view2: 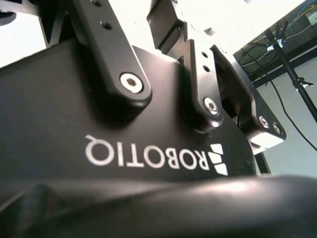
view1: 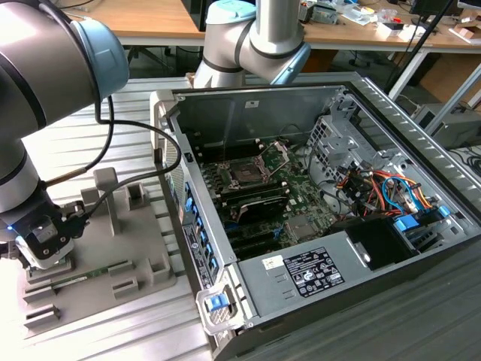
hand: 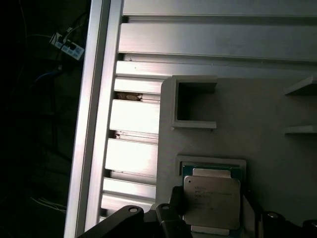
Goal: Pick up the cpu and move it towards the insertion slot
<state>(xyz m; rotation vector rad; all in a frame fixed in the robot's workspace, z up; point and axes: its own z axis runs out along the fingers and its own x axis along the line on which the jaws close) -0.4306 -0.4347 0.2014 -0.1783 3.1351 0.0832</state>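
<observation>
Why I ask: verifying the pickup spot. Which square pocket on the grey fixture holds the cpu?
In the first wrist view, the wider pocket: the cpu lies flat in it, silver top up. The other square pocket is empty.

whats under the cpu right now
The cpu sits in a rimmed pocket of the grey holder, which rests on the slatted metal table. The chip covers the pocket's floor.

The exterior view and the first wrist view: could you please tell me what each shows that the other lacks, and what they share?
The exterior view offers the open computer case with the insertion slot on its green board. The first wrist view offers the cpu, lying flat in a recess. Both take in the grey fixture plate on the ribbed metal table, under the gripper.
</observation>
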